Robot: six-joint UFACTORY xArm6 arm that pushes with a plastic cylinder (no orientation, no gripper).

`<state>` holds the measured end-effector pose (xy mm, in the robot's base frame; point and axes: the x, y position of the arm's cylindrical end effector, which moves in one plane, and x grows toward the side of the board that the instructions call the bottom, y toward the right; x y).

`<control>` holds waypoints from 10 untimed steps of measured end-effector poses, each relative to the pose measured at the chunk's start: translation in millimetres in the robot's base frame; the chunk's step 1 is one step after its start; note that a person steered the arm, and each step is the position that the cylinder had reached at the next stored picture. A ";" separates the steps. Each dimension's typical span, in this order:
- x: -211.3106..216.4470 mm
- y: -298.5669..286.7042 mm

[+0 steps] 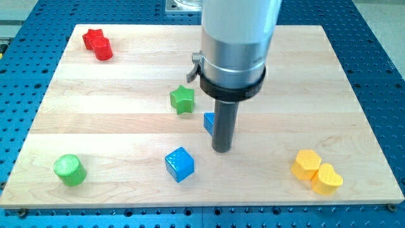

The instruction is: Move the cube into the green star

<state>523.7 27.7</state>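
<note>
A blue cube (180, 164) sits near the view's bottom centre of the wooden board (126, 133). The green star (182, 99) lies above it, near the board's middle. My tip (221, 150) touches the board to the right of the cube and below-right of the star, apart from both. A second blue block (208, 123) is mostly hidden behind the rod, its shape unclear.
A red star (93, 38) and a red cylinder (104, 50) sit together at the top left. A green cylinder (69, 170) is at the bottom left. A yellow hexagon (307, 164) and a yellow heart (327, 179) touch at the bottom right.
</note>
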 end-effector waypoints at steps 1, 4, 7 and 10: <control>-8.2 -18.2; -47.3 -15.1; 86.3 -48.8; 15.6 -67.2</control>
<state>539.3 -39.5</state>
